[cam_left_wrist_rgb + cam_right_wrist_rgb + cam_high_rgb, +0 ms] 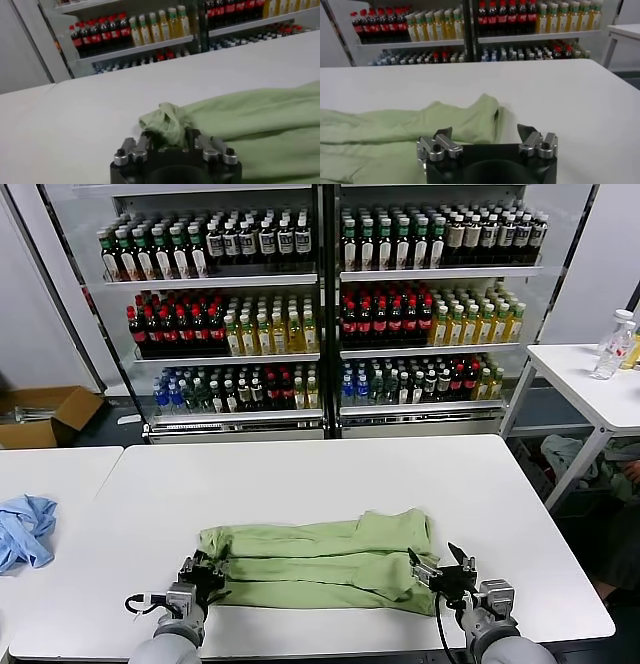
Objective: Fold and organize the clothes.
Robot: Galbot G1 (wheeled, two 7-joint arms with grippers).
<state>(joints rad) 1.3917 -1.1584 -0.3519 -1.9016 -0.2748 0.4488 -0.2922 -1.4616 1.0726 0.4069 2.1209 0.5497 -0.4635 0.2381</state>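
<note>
Landmark: the white table (330, 474), standing in front of the drinks cooler (320, 304) with its rows of bottles.
Polo shirt: the light green polo shirt (320, 559) lies on the table's near half, folded lengthwise into a long band that runs side to side, close to the table's front edge; no collar, buttons or print show in this fold.
Left gripper: the left gripper (203, 572) sits low at the table's front edge, at the shirt's left end; in the left wrist view a bunched tuft of green cloth (167, 125) is between its fingers (134, 149), which are still closing on the fabric.
Right gripper: the right gripper (443, 572) is at the table's front edge, at the shirt's right end; its fingers (442, 141) stand wide apart with nothing between them, one over the cloth's edge and the other over bare table.
Blue garment: a crumpled light blue garment (25, 529) lies on the neighbouring table, to the left of the white table.
Side table: a small white side table (590, 389) with a clear bottle (612, 344) stands to the right of the white table, well apart.
Cardboard box: an open box (45, 416) sits on the floor beyond the white table's far left corner.
</note>
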